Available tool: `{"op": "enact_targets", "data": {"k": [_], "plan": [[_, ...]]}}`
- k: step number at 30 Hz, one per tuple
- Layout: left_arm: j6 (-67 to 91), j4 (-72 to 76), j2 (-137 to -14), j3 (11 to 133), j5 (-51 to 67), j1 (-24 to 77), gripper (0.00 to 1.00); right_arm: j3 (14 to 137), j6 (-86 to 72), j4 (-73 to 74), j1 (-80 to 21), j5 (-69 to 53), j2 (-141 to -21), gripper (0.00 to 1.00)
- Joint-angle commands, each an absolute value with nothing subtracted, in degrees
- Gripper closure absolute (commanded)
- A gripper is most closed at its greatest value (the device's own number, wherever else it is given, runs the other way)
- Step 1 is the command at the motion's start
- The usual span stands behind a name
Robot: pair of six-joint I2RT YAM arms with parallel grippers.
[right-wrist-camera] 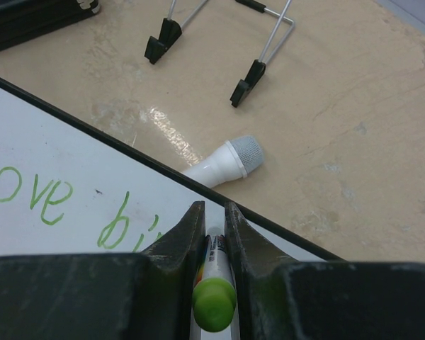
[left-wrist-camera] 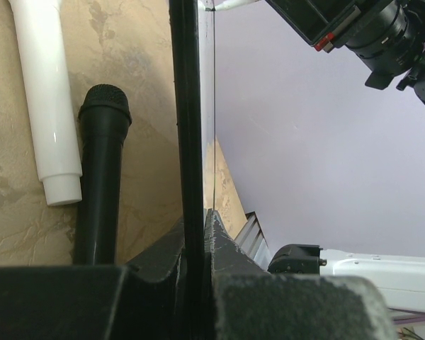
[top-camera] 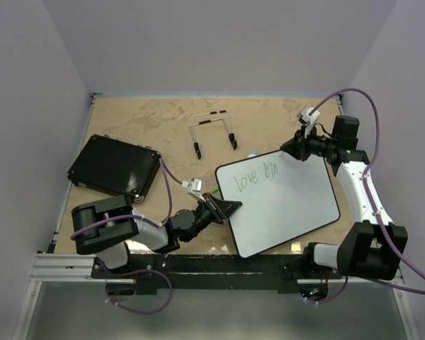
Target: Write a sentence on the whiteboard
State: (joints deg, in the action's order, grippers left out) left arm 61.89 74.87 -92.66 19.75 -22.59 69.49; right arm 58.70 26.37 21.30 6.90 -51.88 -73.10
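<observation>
Presently the whiteboard (top-camera: pixel 290 205) is pinched by the left gripper (top-camera: pixel 230 207), the green marker (right-wrist-camera: pixel 214 303) by the right gripper (right-wrist-camera: pixel 212 214); slippage would likely skew the sentence (top-camera: pixel 256 177).

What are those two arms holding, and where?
The left tool pinches the whiteboard by its left edge; right tool clamps a green marker by its barrel.

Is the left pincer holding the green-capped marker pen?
No, the left pincer is clamped on the thin black frame of the large white glossy whiteboard, while the green-capped marker pen sits in the right pincer.
</observation>
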Motion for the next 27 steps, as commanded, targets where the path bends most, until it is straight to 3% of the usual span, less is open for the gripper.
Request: {"op": "enact_targets", "data": {"k": [1,27], "plan": [[55.2,86.4,-91.9,19.2,-22.1,69.4,1.0,59.4,26.5,20.0,7.2,-51.6,-72.9,1.0],[55.4,87.3,-92.2,18.7,-22.2,69.4,1.0,56.9,38.4,34.6,7.2,-52.6,-68.8,1.0]]}}
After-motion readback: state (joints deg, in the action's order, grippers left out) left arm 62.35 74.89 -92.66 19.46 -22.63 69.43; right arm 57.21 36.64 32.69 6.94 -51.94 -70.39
